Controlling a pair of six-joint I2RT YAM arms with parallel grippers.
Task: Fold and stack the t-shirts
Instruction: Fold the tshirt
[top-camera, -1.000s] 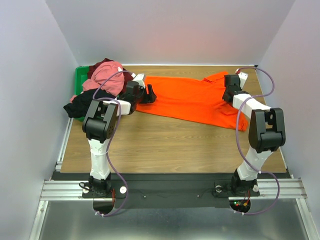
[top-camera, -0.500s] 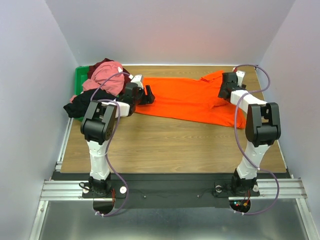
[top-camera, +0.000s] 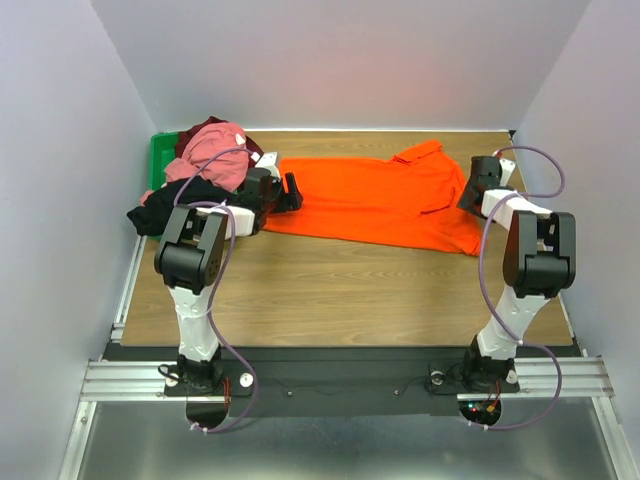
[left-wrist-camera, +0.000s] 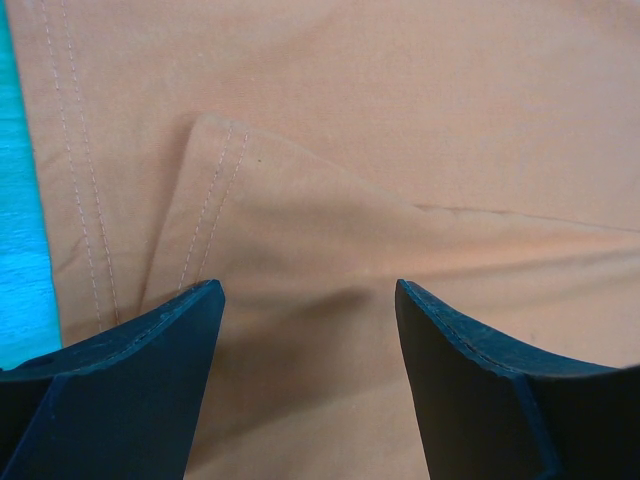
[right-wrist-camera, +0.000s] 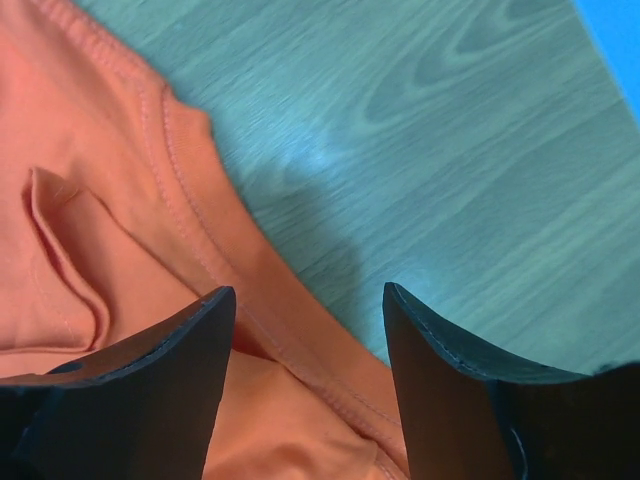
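The bright orange t-shirt (top-camera: 370, 205) lies spread flat across the back of the table. My left gripper (top-camera: 293, 190) hovers open at its left edge; in the left wrist view the gripper (left-wrist-camera: 310, 300) stands over a folded, stitched hem of the shirt (left-wrist-camera: 400, 120) and pinches nothing. My right gripper (top-camera: 468, 195) is open at the shirt's right edge. Seen from the right wrist, the gripper (right-wrist-camera: 310, 300) straddles the seamed edge of the orange cloth (right-wrist-camera: 80, 180), with bare table (right-wrist-camera: 450, 150) beyond. Pink (top-camera: 210, 150), dark maroon (top-camera: 255, 155) and black (top-camera: 165, 210) t-shirts sit heaped at the back left.
The heap rests on and spills over a green bin (top-camera: 157, 160) in the back left corner. White walls close in the table on three sides. Wood table top (top-camera: 340, 290) shows in front of the orange shirt. Purple cables loop off both arms.
My right gripper went from shut to open, letting go of the orange shirt, and swung right to the shirt's right edge. The left gripper shifted slightly left and stayed open.
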